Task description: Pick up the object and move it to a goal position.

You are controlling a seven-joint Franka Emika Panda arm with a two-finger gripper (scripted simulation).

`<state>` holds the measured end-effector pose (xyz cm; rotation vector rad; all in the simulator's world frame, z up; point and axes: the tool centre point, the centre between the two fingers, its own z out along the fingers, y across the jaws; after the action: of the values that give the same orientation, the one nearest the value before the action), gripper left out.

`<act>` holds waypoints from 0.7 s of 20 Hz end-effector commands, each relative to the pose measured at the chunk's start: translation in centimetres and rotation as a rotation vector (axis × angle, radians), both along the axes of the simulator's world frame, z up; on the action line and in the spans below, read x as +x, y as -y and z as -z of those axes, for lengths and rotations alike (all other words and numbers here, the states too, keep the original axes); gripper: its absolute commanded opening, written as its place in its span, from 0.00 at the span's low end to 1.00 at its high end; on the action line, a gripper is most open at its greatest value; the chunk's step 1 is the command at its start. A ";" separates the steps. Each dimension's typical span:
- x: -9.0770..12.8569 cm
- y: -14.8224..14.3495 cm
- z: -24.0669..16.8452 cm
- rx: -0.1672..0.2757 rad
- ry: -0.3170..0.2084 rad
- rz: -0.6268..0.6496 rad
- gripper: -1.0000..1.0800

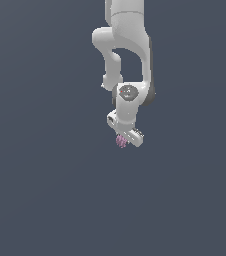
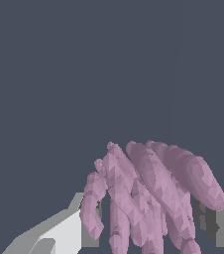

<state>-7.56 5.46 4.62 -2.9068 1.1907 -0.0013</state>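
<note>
The light is soft and even on a flat dark grey background, with no glare or cast shadows, and the blocky computer-made shapes look a little fuzzy.

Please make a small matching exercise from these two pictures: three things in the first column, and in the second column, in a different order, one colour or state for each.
Column one:
1. object
2. claw
3. arm

Column two:
A. white, reaching down from the top edge of the exterior view
B. pink-purple and ridged
C. shut on the lump, a finger on each side

Pairs: 1-B, 2-C, 3-A
</note>
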 end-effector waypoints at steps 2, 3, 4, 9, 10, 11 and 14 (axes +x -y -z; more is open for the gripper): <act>0.0 0.0 0.0 0.000 0.000 0.000 0.00; 0.0 0.0 0.0 0.000 0.000 0.000 0.00; 0.1 0.1 0.0 0.000 0.000 0.000 0.00; 1.0 0.9 -0.2 0.000 0.000 0.000 0.00; 1.3 1.2 -0.3 0.000 0.000 0.000 0.00; 1.6 1.5 -0.4 0.000 0.000 0.000 0.00; 2.8 2.6 -0.7 0.000 0.000 0.000 0.00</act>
<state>-5.34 3.43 5.12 -2.9070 1.1900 -0.0005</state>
